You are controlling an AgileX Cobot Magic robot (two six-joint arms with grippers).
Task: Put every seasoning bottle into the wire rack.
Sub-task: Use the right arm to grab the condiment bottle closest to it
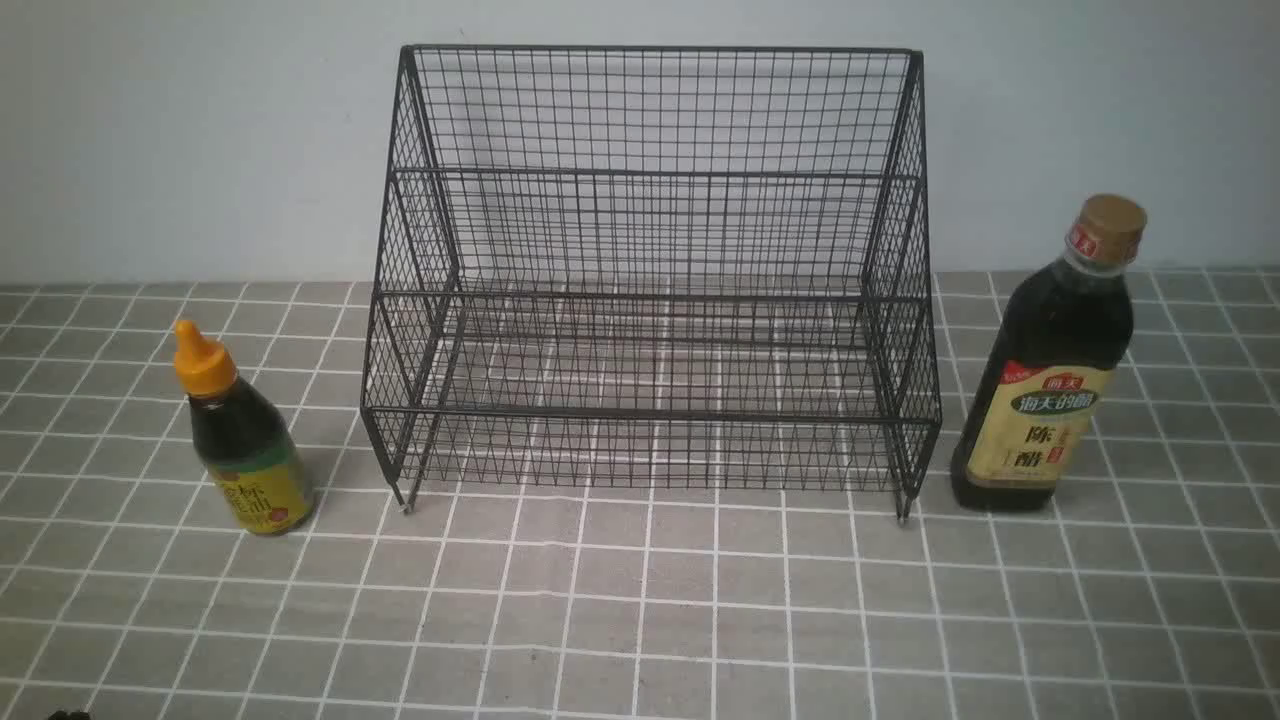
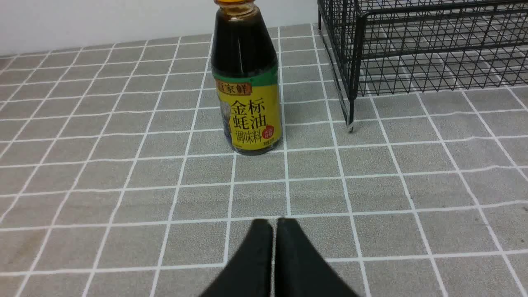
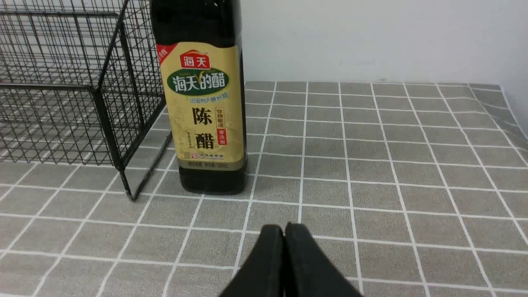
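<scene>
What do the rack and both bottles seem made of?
Rack: likely thin metal wire, matte black coating, seen in its fine rigid grid. Tall bottle: glossy clear wall, glass or plastic, unclear; tan cap looks plastic. Short bottle: same glossy look; orange cap, probably plastic.

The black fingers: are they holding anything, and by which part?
Nothing. The left fingers and right fingers are shut, empty.

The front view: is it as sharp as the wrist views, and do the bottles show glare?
Front view: softer, label blurred on the short bottle. Left wrist view: sharp, pale glare streaks on its dark glass. Right wrist view: sharp, crisp label on the tall bottle, little glare.
</scene>
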